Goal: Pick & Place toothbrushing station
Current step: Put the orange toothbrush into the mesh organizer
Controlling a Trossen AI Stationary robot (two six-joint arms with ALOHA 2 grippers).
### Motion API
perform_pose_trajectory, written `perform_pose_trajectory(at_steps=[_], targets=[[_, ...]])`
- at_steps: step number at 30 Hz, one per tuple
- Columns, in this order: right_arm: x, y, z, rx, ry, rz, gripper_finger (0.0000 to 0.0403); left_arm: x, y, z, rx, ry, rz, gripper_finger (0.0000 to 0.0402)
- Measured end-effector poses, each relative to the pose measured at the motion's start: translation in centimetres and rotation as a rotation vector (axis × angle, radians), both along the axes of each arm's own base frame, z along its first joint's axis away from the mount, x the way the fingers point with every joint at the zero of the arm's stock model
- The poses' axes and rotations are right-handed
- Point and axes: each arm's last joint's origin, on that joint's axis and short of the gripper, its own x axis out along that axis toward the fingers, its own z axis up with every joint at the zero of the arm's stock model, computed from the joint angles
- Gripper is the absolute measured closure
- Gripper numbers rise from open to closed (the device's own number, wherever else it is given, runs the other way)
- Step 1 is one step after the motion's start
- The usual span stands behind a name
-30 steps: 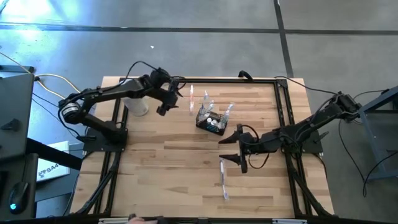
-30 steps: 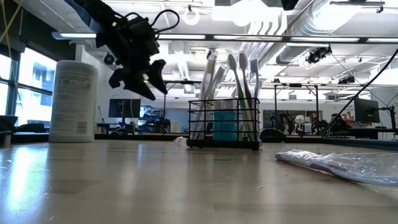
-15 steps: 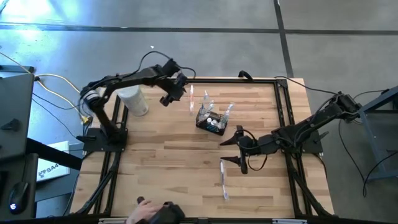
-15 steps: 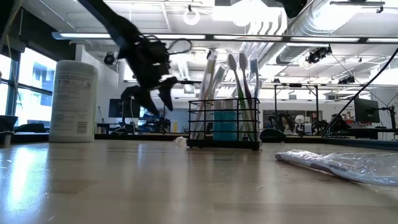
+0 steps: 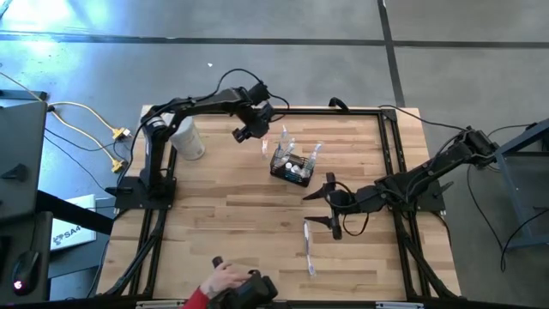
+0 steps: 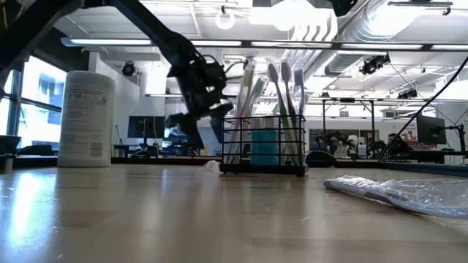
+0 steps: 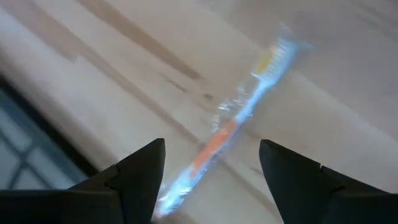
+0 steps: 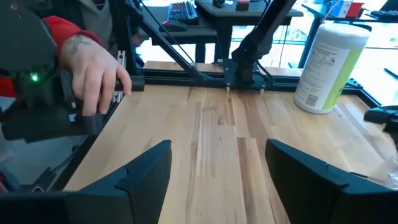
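Toothbrushing station (image 5: pixel 290 166) untouched; left gripper (image 5: pixel 250 130) and right gripper (image 5: pixel 319 209) fingers spread wide, both empty.

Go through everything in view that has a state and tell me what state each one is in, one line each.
Left gripper: jaws open, empty, above the far table edge beside the caddy.
Right gripper: jaws open, empty, near mid-table.
Black wire-mesh caddy: upright, toothbrushes standing inside.
White cylindrical container: upright, lid on.
Wrapped toothbrush: lying flat below the left gripper.
Second wrapped toothbrush: lying flat near the front.
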Motion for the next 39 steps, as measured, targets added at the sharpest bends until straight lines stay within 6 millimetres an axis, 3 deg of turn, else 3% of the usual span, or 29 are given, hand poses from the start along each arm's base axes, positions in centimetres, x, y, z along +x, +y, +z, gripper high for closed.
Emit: perform_pose_trajectory(at_steps=[23, 30, 33, 39], targets=[[0.7, -1.9, -0.1, 0.002, 0.016, -0.072, 0.015, 2.2, 2.2, -5.8, -0.067, 0.226, -0.038, 0.0142], [0.7, -1.9, -0.2, 0.007, 0.018, -0.067, 0.015, 2.2, 2.1, -6.4, -0.106, 0.249, 0.032, 0.0142], [0.7, -1.9, -0.2, 0.018, 0.019, -0.07, 0.015, 2.2, 2.1, -6.6, -0.137, 0.241, 0.16, 0.0142], [0.6, -1.7, -0.3, 0.054, 0.04, -0.034, 0.015, 1.6, 1.5, -8.4, -0.151, 0.4, 0.164, 0.0148]])
